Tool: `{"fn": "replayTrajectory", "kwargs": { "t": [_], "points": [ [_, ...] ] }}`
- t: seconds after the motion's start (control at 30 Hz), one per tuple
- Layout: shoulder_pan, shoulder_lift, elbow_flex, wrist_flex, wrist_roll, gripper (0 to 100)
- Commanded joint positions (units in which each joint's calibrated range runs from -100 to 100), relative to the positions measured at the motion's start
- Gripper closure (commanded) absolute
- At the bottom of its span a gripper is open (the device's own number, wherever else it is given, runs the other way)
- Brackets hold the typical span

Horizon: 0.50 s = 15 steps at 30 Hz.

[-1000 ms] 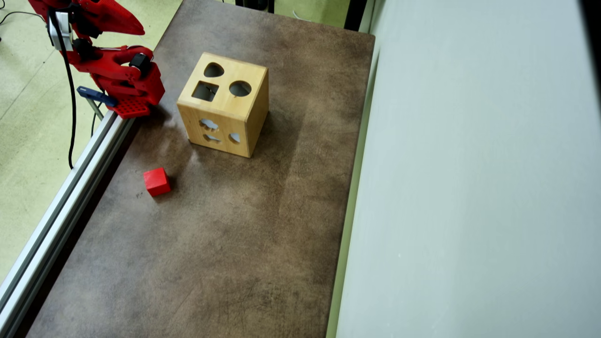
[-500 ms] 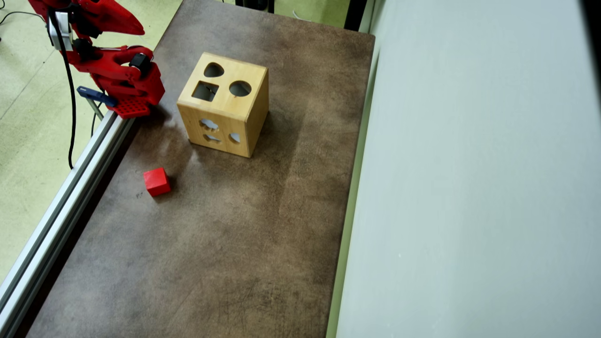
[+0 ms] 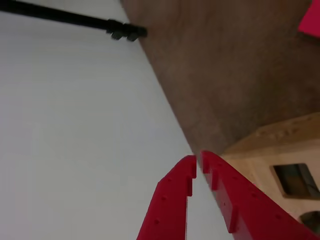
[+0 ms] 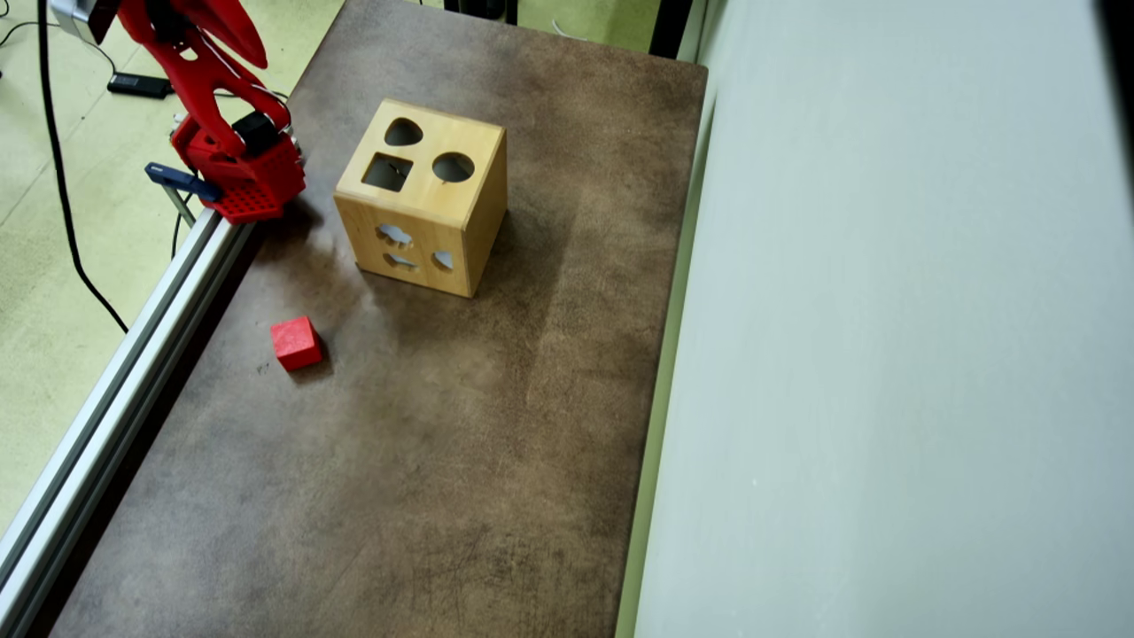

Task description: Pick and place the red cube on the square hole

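The claw (image 3: 198, 165) has its two red fingers pressed almost together, only a thin slit showing between the tips, and it grips nothing. In the wrist view it points out over the wooden box (image 3: 280, 150), whose top face with the square hole (image 3: 296, 181) lies just beyond the right finger. In the overhead view the arm (image 4: 208, 80) stands raised at the top left corner of the worktop (image 4: 496, 425), the claw's tips being in sight there.

The red cube (image 4: 295, 343) sits alone on the brown surface near the aluminium rail (image 4: 133, 354), well apart from the arm's base and lower in that view. The box (image 4: 425, 199) stands to the right of the base, with its square hole (image 4: 387, 172) facing up. In the wrist view the cube (image 3: 311, 20) shows only as a red corner at the top right edge.

So the coming reach likely turns away from the box and towards the cube, with the fingers still shut at first.
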Motion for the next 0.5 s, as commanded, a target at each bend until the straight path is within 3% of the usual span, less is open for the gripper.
{"fn": "replayTrajectory", "kwargs": {
  "t": [0.0,0.23,0.47],
  "points": [
    [7.3,7.0,-1.7,0.2,4.9,98],
    [10.5,9.9,13.5,0.2,9.2,98],
    [11.3,10.3,28.2,-0.2,9.4,98]
  ]
}}
